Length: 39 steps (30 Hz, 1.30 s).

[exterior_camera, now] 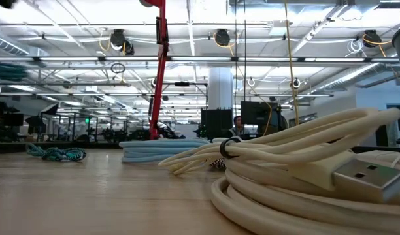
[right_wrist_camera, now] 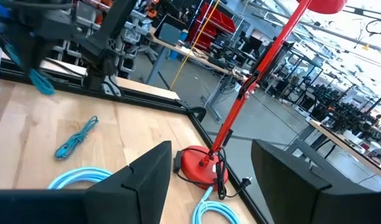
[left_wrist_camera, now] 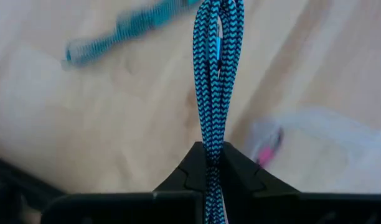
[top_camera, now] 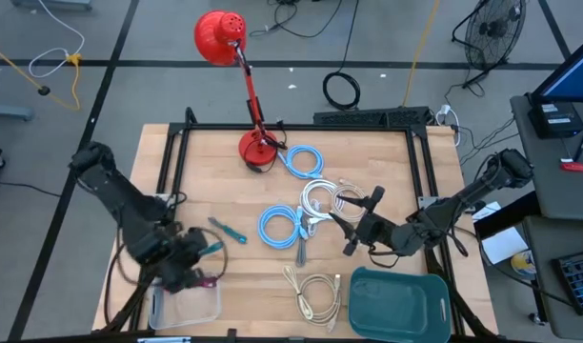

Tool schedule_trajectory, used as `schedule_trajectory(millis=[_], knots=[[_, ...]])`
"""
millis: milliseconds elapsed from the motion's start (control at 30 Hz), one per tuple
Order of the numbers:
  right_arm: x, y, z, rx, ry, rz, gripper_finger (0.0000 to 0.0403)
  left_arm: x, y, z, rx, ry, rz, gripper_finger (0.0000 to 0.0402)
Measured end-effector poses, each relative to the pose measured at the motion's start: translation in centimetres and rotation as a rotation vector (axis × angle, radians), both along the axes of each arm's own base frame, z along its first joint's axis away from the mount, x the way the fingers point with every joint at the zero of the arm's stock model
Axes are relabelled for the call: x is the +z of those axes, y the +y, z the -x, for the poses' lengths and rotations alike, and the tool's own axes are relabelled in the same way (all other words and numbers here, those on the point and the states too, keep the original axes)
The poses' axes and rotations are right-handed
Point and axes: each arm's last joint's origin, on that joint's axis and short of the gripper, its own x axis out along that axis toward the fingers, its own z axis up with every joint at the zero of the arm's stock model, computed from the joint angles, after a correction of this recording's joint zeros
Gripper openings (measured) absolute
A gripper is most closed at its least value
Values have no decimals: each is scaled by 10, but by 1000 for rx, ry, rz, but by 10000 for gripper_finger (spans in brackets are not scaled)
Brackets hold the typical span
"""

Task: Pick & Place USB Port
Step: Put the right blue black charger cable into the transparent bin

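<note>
Now my left gripper (top_camera: 208,250) pinches a teal braided cable (left_wrist_camera: 214,74) above the clear plastic bin (top_camera: 189,307). Next I see blue cable coils (top_camera: 280,225) mid-table, then my right gripper (top_camera: 353,221), fingers wide and empty, near the white cable coils (top_camera: 328,198).

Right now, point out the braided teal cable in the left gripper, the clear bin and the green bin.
braided teal cable (left_wrist_camera: 216,74), left wrist view, mid-loop above the gripper.
clear bin (top_camera: 211,310), high view, right wall.
green bin (top_camera: 396,303), high view, bare floor.
</note>
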Motion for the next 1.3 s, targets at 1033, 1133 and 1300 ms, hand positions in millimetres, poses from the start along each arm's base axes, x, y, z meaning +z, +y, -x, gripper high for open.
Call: schedule_trajectory(millis=[1033, 1133, 1300], knots=[[-6, -8, -3, -29, -7, -3, 212, -45, -81, 31, 59, 77, 176, 20], [-6, -8, -3, -29, -7, -3, 212, -46, -76, 29, 47, 97, 141, 20], [-6, -8, -3, -29, -12, -7, 212, -46, -71, 23, -25, 110, 106, 20]])
